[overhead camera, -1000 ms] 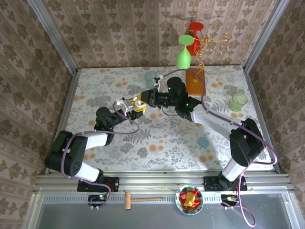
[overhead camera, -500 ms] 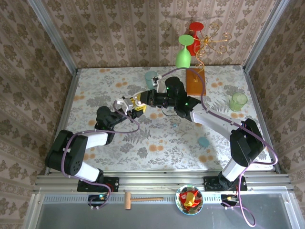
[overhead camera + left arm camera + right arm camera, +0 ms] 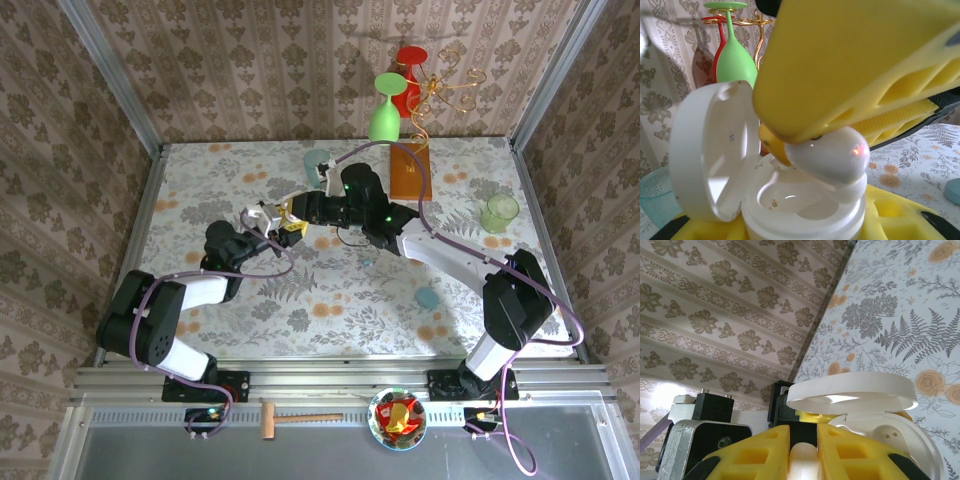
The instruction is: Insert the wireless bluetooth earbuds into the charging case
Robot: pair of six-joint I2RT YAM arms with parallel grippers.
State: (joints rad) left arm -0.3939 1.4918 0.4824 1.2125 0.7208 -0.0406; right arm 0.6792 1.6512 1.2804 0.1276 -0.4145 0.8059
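The right end effector (image 3: 803, 441) stands narrow, its two yellow fingers closed on a white earbud (image 3: 803, 462) that fills the gap between them. Its wrist camera cuts off the lower part of the bud and the finger bases.

The left end effector (image 3: 280, 224) grips the charging case (image 3: 805, 217) from below. The case body hides most of its yellow fingers, which show as corners at the bottom of the left wrist view.

From above, the two end effectors meet tip to tip over the middle of the flowered surface (image 3: 330, 300). There the case and bud are too small to tell apart.

The case is round, white and open, with its lid (image 3: 710, 150) swung up and back to one side. The near well of the base is bare and glossy, with a speck of gold contacts. The bud sits over the far side of the base, against the rim and directly under the right finger. A red light glints on its shell. The finger hides whether it is seated in its well.

A pale teal cup (image 3: 318, 162) stands at the back, and a green cup (image 3: 499, 213) stands at the right edge. I cannot make out what is in either cup. A glass bowl (image 3: 397, 415) on the near rail holds red and yellow pieces. A small light blue piece (image 3: 427, 297) lies on the surface well apart from the case, too small to identify.
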